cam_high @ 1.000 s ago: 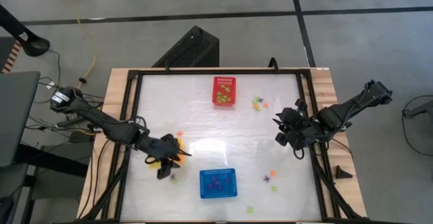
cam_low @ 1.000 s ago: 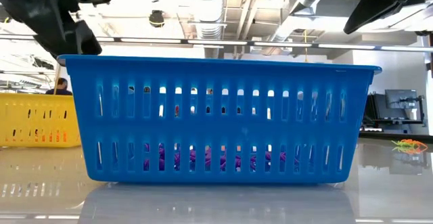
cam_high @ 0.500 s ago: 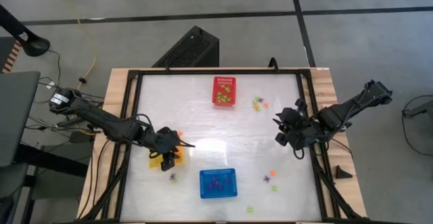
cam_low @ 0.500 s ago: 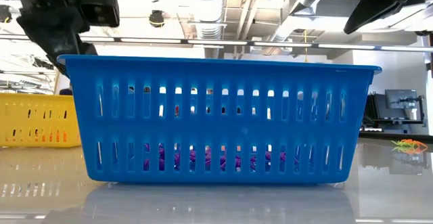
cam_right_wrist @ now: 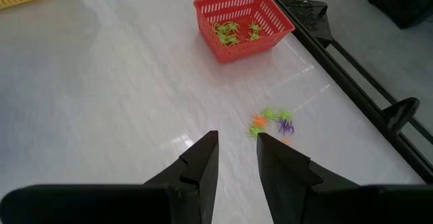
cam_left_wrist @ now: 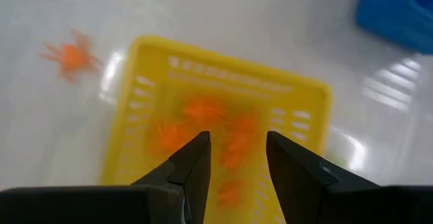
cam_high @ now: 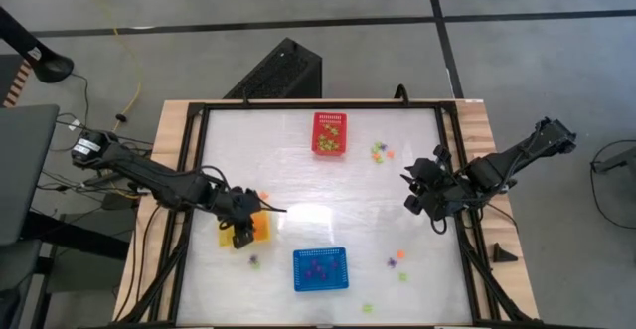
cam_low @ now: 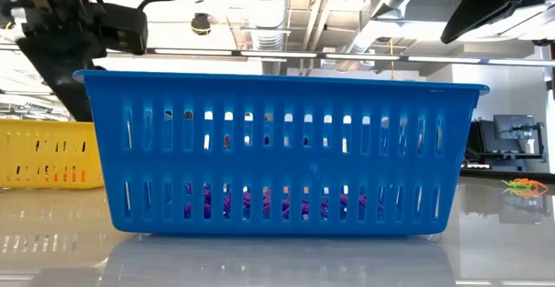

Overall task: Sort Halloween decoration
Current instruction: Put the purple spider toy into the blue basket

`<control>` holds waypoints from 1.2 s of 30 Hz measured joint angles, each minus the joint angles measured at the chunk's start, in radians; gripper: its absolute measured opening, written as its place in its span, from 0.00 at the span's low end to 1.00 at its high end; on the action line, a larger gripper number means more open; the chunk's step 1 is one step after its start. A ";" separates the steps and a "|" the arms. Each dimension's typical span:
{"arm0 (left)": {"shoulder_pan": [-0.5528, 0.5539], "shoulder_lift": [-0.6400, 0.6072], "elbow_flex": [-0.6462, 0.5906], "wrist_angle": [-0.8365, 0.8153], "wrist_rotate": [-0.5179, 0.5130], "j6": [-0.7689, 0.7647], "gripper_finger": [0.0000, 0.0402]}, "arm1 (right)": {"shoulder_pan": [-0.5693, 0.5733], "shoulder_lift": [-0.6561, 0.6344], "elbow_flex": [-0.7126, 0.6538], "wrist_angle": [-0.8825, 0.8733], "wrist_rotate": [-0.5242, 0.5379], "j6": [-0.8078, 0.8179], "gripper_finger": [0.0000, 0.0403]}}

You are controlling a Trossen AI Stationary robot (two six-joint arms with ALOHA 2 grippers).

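left claw (cam_left_wrist: 237, 158) now over yellow basket (cam_left_wrist: 135, 102), empty, parted

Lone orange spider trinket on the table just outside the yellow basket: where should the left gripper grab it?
Grip the small orange plastic spider trinket across its central body, descending from straight above. It lies flat with thin legs splayed outward, apart from the yellow perforated basket, so the left gripper, fingers apart, probably has clearance.

Bright, even overhead light fills the scene. The glossy white surface (cam_high: 328, 175) carries a pale glare patch near its middle and mirrors the blue perforated plastic basket (cam_low: 282, 153). The left wrist view is motion-blurred, softening the yellow perforated plastic basket (cam_left_wrist: 298, 116).
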 joint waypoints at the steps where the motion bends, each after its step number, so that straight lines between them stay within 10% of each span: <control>1: 0.004 0.000 0.003 0.001 0.033 0.000 0.33 | 0.000 0.000 0.000 0.000 0.000 0.000 0.33; 7: -0.020 -0.001 0.060 0.084 0.200 -0.055 0.33 | 0.000 0.000 0.000 0.000 0.000 0.000 0.33; 15: -0.191 0.041 0.085 0.552 0.043 0.229 0.33 | 0.000 0.000 0.000 0.000 0.000 0.000 0.33; 26: -0.263 0.356 0.083 0.547 0.144 0.129 0.33 | -0.009 0.000 0.000 0.008 0.001 -0.019 0.33; 36: -0.238 0.366 0.083 0.436 0.158 0.025 0.33 | -0.097 0.000 0.000 0.099 0.002 -0.195 0.33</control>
